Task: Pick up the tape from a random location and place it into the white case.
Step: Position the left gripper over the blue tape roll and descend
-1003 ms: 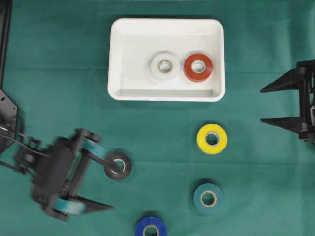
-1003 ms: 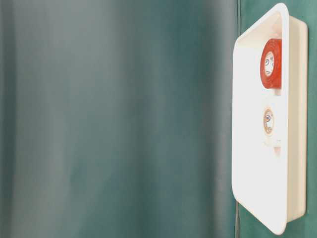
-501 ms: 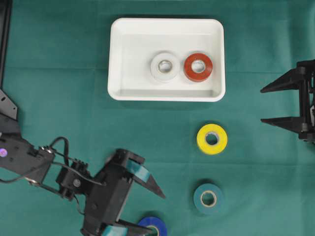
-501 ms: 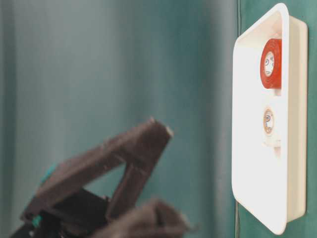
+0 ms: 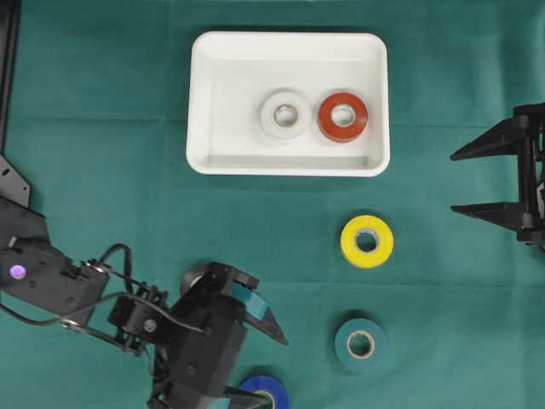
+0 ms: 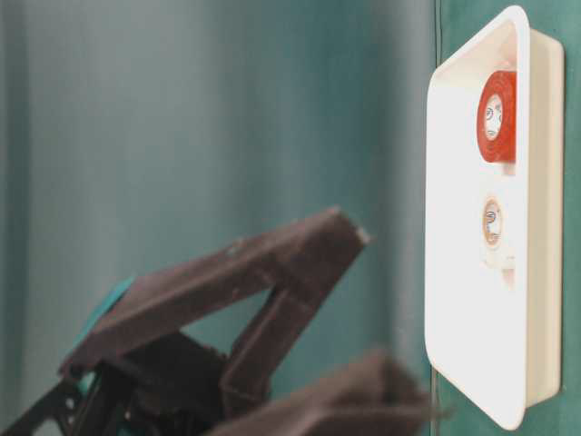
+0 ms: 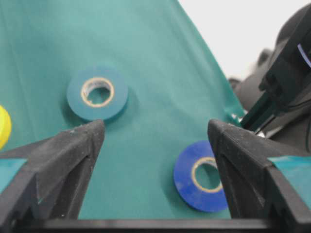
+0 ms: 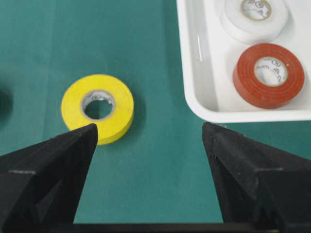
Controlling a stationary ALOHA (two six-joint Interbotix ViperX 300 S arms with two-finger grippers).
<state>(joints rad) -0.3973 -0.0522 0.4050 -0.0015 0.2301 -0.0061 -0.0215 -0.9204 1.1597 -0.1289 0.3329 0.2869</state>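
Black tape (image 5: 194, 279) now hides under the left gripper (image 5: 255, 362), which has swung over with fingers wide apart and holds nothing. Blue tape (image 7: 200, 176) lies just ahead of it. The white case (image 5: 203, 102) sits far beyond. The right gripper (image 5: 464, 180) waits, spread apart and empty.

No readable text, label, brand, number or sign anywhere. Faint print marks inside the cores of the red tape (image 8: 268, 74) and white tape (image 8: 253, 16), too small to read.
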